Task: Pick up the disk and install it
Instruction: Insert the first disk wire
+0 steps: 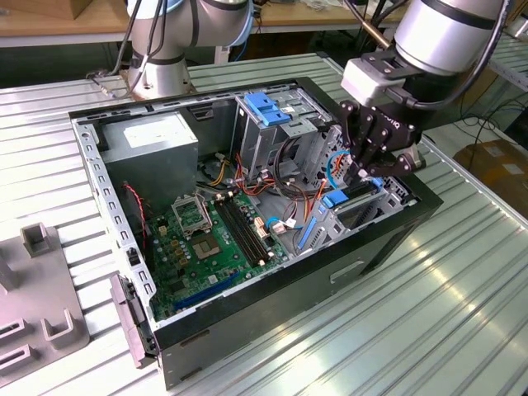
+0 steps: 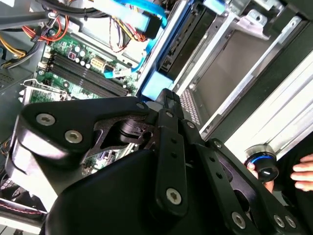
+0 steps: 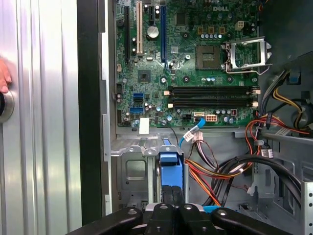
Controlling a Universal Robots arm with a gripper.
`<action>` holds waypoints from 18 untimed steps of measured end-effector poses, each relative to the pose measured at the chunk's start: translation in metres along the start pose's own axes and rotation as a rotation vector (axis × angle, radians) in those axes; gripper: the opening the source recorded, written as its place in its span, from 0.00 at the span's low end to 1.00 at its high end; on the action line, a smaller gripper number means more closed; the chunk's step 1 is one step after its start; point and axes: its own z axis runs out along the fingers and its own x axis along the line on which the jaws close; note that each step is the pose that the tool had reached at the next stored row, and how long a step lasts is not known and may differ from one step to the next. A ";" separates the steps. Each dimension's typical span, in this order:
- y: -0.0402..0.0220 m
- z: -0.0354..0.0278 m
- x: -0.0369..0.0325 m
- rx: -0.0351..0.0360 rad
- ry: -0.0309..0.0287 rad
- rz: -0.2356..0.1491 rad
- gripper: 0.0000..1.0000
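Ribbed metal tabletop [image 1: 462, 313] runs across my exterior view, with the open computer case [image 1: 272, 289] lying on it in mid-frame. On the case floor, towards lower left, I see the green motherboard [image 1: 198, 239], with the grey power supply [image 1: 148, 136] above it at upper left. A blue handle [image 1: 268, 107] tops the metal drive cage at upper centre. A grey fixture [image 1: 33, 289] sits on the table at the far left edge.

My gripper [image 1: 363, 176] hangs down into the drive bay at the right of centre. The disk [image 1: 336, 199] stands there edge-on inside the bay, its light blue rail showing just beside the fingertips. In the first wrist view the two fingers [image 3: 167, 196] look clenched side by side with no gap, their tips against the end of the disk's blue rail [image 3: 169, 164]. I cannot tell whether they pinch any part of it. In the second wrist view the fingertip touches that same blue rail end [image 2: 157, 84].

A person's hand [image 2: 303, 174] rests on the table outside the case, near a round knob [image 2: 264, 164].
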 end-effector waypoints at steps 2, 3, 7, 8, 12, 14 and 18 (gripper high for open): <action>-0.0059 0.0000 -0.0001 -0.0001 0.0000 0.000 0.10; -0.0077 0.0000 -0.0002 0.0000 0.0001 0.000 0.10; -0.0171 0.0000 -0.0004 0.0000 0.0000 0.000 0.10; -0.0207 0.0000 -0.0004 0.0000 0.0000 0.000 0.10; -0.0285 0.0001 -0.0006 0.0000 0.0001 0.000 0.10; -0.0319 0.0001 -0.0007 0.0000 0.0001 0.000 0.10; -0.0397 0.0002 -0.0009 0.0000 0.0000 0.000 0.10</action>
